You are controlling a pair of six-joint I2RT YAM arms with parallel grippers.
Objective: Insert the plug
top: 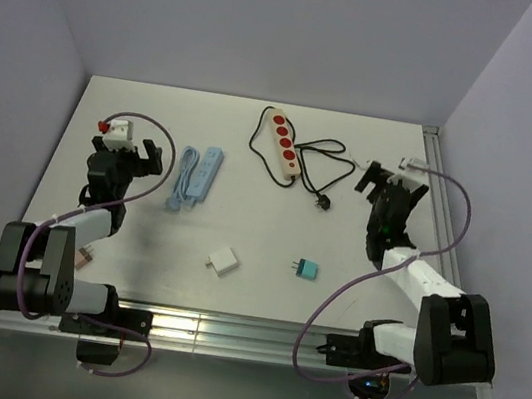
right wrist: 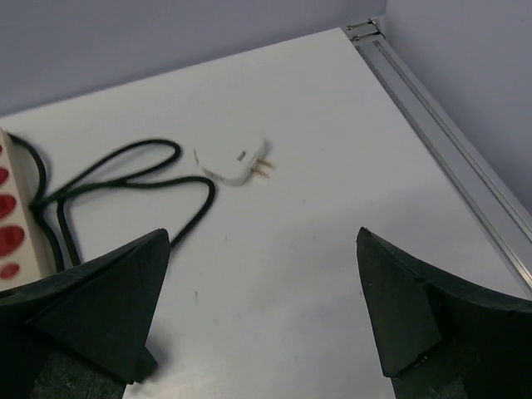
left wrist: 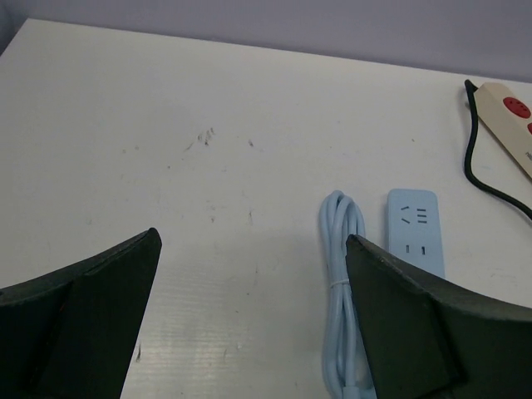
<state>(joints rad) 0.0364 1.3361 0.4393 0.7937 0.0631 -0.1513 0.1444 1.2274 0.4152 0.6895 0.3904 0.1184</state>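
The white plug (right wrist: 237, 160) lies prongs toward the tabletop's (right wrist: 332, 208) right rail (right wrist: 453, 158), bare surface ahead; left claw (left wrist: 251, 241) and right claw (right wrist: 262, 237) both spread, empty.

Cream power strip (left wrist: 509, 116): cut by my left wrist view's right edge; only a blurred end shows in my right wrist view.
Blue power strip (left wrist: 413, 224), left of the cream power strip: near end hidden behind a finger of my left gripper (left wrist: 252, 245).
Blue cable (left wrist: 339, 274): runs off the bottom edge.
Teal adapter (top: 307, 269), nearer me than the cream power strip: prongs too small to tell.
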